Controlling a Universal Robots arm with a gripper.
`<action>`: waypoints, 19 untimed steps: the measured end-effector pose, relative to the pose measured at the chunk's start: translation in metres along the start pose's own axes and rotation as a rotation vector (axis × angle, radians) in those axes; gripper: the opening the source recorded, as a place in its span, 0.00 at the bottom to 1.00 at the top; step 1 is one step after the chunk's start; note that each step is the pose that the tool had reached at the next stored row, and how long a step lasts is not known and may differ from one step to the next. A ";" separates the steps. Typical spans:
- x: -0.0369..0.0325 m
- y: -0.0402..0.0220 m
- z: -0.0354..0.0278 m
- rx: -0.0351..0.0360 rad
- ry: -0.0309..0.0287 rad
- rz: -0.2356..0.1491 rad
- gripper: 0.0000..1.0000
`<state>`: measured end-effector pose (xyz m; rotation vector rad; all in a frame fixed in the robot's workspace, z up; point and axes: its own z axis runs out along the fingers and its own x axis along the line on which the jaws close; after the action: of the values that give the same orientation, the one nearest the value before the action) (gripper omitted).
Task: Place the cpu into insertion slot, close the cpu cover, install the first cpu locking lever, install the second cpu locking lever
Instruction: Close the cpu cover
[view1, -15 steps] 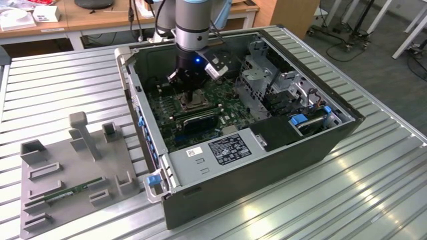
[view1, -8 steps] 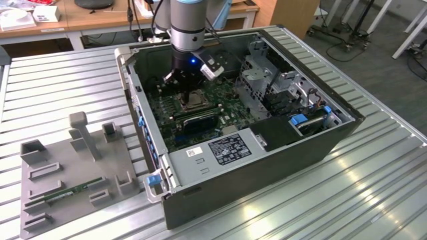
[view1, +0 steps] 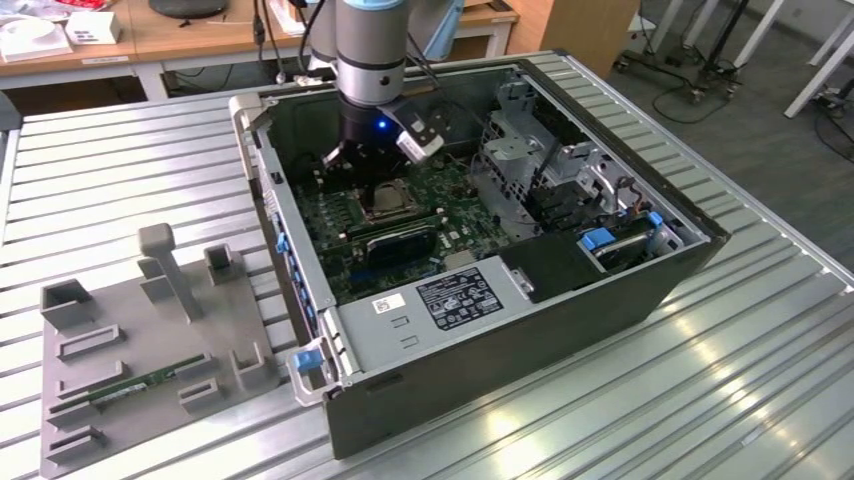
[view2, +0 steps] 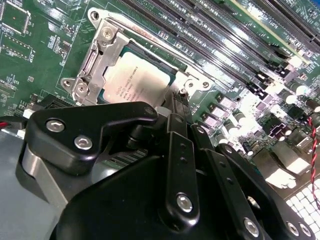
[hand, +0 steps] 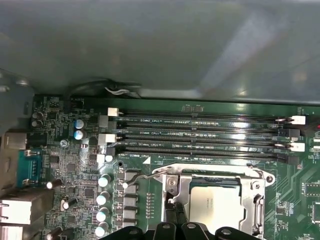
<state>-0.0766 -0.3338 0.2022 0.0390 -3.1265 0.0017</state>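
Observation:
The cpu (view2: 136, 77) lies flat in the insertion slot (view1: 388, 202), its silvery face showing in both wrist views (hand: 216, 206). The cpu cover (view2: 94, 64) is down over it, its silver frame (hand: 172, 186) ringing the chip. A wire locking lever (hand: 142, 176) runs along the socket's edge, its hooked end standing out to the side. My gripper (view1: 376, 180) reaches down into the open computer case, right over the socket. Its black fingers (hand: 170, 212) are pressed together, and the gripper (view2: 176, 99) is shut at the cover's edge beside the chip.
Long black memory slots (hand: 200, 135) run beside the socket. The case walls (view1: 274, 190) and the drive cage (view1: 534, 170) close in around the arm. A grey fixture block (view1: 147, 340) with a green memory stick (view1: 134, 385) sits at the exterior view's left on the ribbed metal table.

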 end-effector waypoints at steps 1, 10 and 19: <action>0.0000 0.0000 0.0003 0.0000 -0.0001 0.000 0.11; 0.0000 0.0000 0.0023 0.0000 0.0000 0.000 0.11; 0.0000 0.0001 -0.0018 -0.0002 -0.0001 0.000 0.11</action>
<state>-0.0766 -0.3338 0.2040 0.0390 -3.1266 0.0015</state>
